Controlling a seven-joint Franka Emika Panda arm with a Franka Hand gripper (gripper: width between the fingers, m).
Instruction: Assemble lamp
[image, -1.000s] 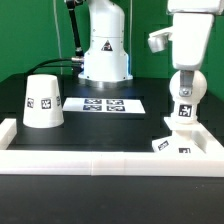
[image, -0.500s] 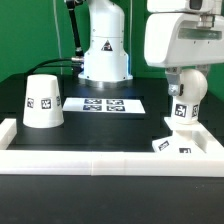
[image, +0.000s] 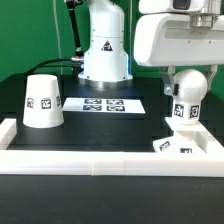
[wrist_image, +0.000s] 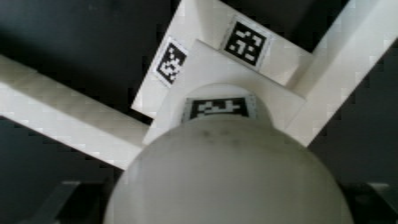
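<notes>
Exterior view: base (image: 178, 144) lies on the black tabletop (image: 100, 127) at this view's right, just inside the white rail (image: 100, 160). Bulb (image: 186, 98) stands upright on the base, round head up. The arm (image: 175, 38) hangs directly over the bulb head, very close. Fingers show below the arm's body, on both sides of the bulb head and closed on it. Shade (image: 42, 101) sits wide end down at this view's left, well apart from base and bulb, with the marker board (image: 103, 103) between.

Wrist view: the bulb head fills the near field and the tagged base shows beyond it. Fingers are not clearly seen here.

Progress, judged: bulb is placed on the base, but how firmly it is seated is unclear. Shade untouched. It remains to be carried over and fitted onto the bulb, so roughly the second half is left.
</notes>
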